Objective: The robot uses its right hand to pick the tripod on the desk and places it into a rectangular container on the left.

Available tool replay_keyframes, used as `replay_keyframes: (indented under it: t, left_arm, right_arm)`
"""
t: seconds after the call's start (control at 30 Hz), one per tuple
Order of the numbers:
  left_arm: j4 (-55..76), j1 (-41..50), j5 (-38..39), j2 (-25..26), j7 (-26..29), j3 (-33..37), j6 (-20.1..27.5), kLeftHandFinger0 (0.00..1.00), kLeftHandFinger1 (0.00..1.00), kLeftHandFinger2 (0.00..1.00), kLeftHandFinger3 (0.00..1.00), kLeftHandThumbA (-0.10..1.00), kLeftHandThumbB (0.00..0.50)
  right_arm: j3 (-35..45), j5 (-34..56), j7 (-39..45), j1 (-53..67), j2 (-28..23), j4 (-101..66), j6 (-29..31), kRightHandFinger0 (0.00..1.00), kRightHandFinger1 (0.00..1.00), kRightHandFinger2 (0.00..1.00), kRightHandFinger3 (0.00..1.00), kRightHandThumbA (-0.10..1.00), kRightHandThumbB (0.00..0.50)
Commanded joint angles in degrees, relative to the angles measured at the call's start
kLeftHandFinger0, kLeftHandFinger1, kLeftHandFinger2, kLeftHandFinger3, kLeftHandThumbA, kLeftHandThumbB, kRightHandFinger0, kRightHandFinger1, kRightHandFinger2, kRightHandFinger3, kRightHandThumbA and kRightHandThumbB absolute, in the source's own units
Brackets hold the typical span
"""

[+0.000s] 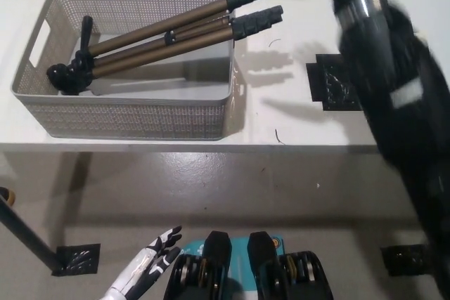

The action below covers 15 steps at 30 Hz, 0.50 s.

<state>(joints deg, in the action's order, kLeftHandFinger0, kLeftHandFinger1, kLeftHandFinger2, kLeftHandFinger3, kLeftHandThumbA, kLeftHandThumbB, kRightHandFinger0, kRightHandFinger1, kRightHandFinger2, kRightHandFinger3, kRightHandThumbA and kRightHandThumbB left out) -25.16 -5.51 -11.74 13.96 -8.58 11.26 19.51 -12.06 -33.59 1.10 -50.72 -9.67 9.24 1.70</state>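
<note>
Tripod [162,36] in mesh container [126,114], feet overhanging rim, right arm [387,75] blurred

Right arm [394,96] motion-blurred at frame right; its hand is cut off by the top edge. Left hand [148,266] is cropped at bottom.
</note>
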Motion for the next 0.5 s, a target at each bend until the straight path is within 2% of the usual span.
replay_keyframes:
  t: [0.0, 0.03, 0.1, 0.13, 0.17, 0.2, 0.23, 0.27, 0.3, 0.33, 0.37, 0.47]
  left_arm:
    - [-1.81, -0.95, 1.84, -0.25, 0.07, -0.92, 3.76, 1.0, 1.0, 1.0, 1.0, 1.0, 0.5]
    - [-1.93, -0.97, 2.27, -0.51, 0.06, -1.15, 3.2, 1.0, 1.0, 1.0, 1.0, 1.0, 0.5]
    - [-3.22, -1.02, 2.7, -0.75, 0.38, -1.45, 4.28, 1.0, 1.0, 1.0, 1.0, 1.0, 0.5]
    - [-3.25, -0.87, 2.78, -0.82, 0.49, -1.55, 4.47, 1.0, 1.0, 1.0, 1.0, 1.0, 0.5]
    - [-3.41, -0.86, 3.27, -1.0, 0.37, -1.73, 4.63, 1.0, 1.0, 1.0, 1.0, 1.0, 0.5]
    - [-3.49, -0.89, 3.6, -1.09, 0.24, -1.83, 4.65, 1.0, 1.0, 1.0, 1.0, 1.0, 0.5]
    - [-3.56, -0.98, 3.9, -1.27, 0.19, -1.94, 4.69, 1.0, 1.0, 1.0, 1.0, 1.0, 0.5]
    - [-3.57, -1.05, 4.03, -1.44, 0.23, -1.99, 4.75, 1.0, 1.0, 1.0, 1.0, 1.0, 0.5]
    - [-3.46, -1.18, 4.31, -1.56, 0.11, -2.07, 4.85, 1.0, 1.0, 1.0, 1.0, 1.0, 0.5]
    - [-3.26, -1.19, 4.54, -1.61, 0.1, -2.23, 4.92, 1.0, 1.0, 1.0, 1.0, 1.0, 0.5]
    - [-3.23, -1.19, 4.65, -1.85, 0.24, -2.32, 5.18, 1.0, 1.0, 1.0, 1.0, 1.0, 0.5]
    - [-3.3, -1.13, 5.19, -2.06, 0.58, -3.0, 6.66, 1.0, 1.0, 1.0, 1.0, 1.0, 0.5]
  right_arm:
    - [10.31, 32.63, -8.27, 40.58, -9.83, -63.67, 8.65, 1.0, 1.0, 1.0, 1.0, 1.0, 0.5]
    - [8.91, 35.53, -9.42, 44.2, -10.67, -63.67, 11.02, 1.0, 1.0, 1.0, 1.0, 1.0, 0.5]
    - [4.77, 39.37, -10.22, 52.91, -11.78, -62.04, 17.71, 1.0, 1.0, 1.0, 1.0, 1.0, 0.456]
    - [4.17, 39.48, -10.02, 54.84, -11.62, -60.99, 19.04, 1.0, 1.0, 1.0, 1.0, 1.0, 0.444]
    - [3.83, 39.17, -9.65, 59.22, -10.4, -59.31, 18.82, 1.0, 1.0, 1.0, 1.0, 1.0, 0.491]
    - [3.08, 40.0, -9.35, 62.3, -9.77, -57.96, 18.67, 1.0, 1.0, 1.0, 1.0, 1.0, 0.498]
    - [2.69, 39.93, -8.71, 65.71, -8.77, -55.05, 19.51, 1.0, 1.0, 1.0, 1.0, 1.0, 0.431]
    - [3.32, 37.88, -8.45, 67.11, -7.86, -52.85, 20.39, 1.0, 1.0, 1.0, 1.0, 1.0, 0.433]
    - [3.88, 37.7, -8.32, 69.23, -5.56, -49.15, 20.71, 1.0, 1.0, 1.0, 1.0, 1.0, 0.478]
    - [3.48, 38.16, -6.91, 70.27, -5.0, -42.61, 23.98, 1.0, 1.0, 1.0, 1.0, 1.0, 0.448]
    - [3.43, 39.1, -5.71, 70.34, -4.85, -39.62, 24.83, 1.0, 1.0, 1.0, 1.0, 1.0, 0.423]
    - [3.45, 42.85, -0.41, 70.27, -2.66, -29.32, 22.04, 1.0, 1.0, 1.0, 1.0, 1.0, 0.426]
